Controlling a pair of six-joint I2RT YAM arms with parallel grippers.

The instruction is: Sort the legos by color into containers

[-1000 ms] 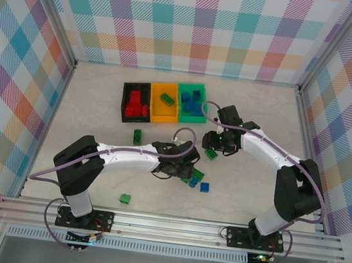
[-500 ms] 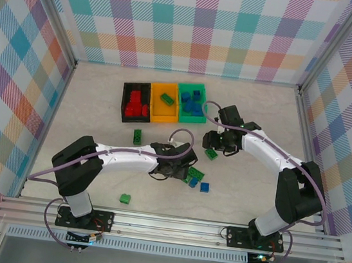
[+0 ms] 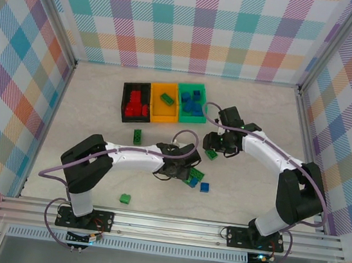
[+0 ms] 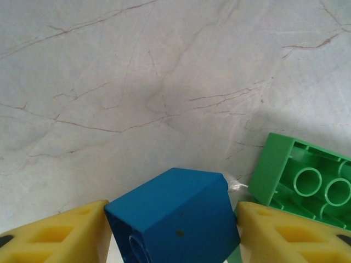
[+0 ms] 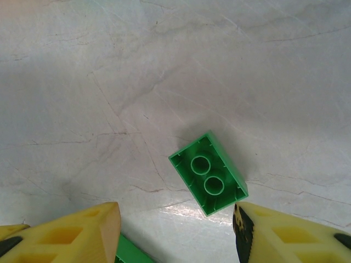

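Near the middle of the surface [image 3: 87, 113], the left end effector [image 4: 173, 208] is closing around a blue brick [image 4: 173, 224], which is sitting tilted between the two yellow fingers [image 4: 60, 235]; an overturned green brick [image 4: 307, 183] is lying just beside it on the right, its hollow underside facing up; further right, the right end effector [image 5: 175, 211] is hovering released, jaws spread with nothing gripped, while a second green brick [image 5: 208, 172], also underside up, is lying flat on the surface just ahead of the open gap; at the back, three bins are standing side by side; the black bin [image 3: 124, 102] is holding red bricks [image 3: 137, 105], the orange bin [image 3: 163, 112] is holding a single green brick [image 3: 166, 98], and the green bin [image 3: 193, 85] is holding blue bricks [image 3: 192, 104]; a loose blue brick [image 3: 204, 187] is lying near the left end effector, one loose green brick [image 3: 137, 135] is resting in front of the black bin, and another loose green brick [image 3: 125, 198] is lying nearer the arm bases.
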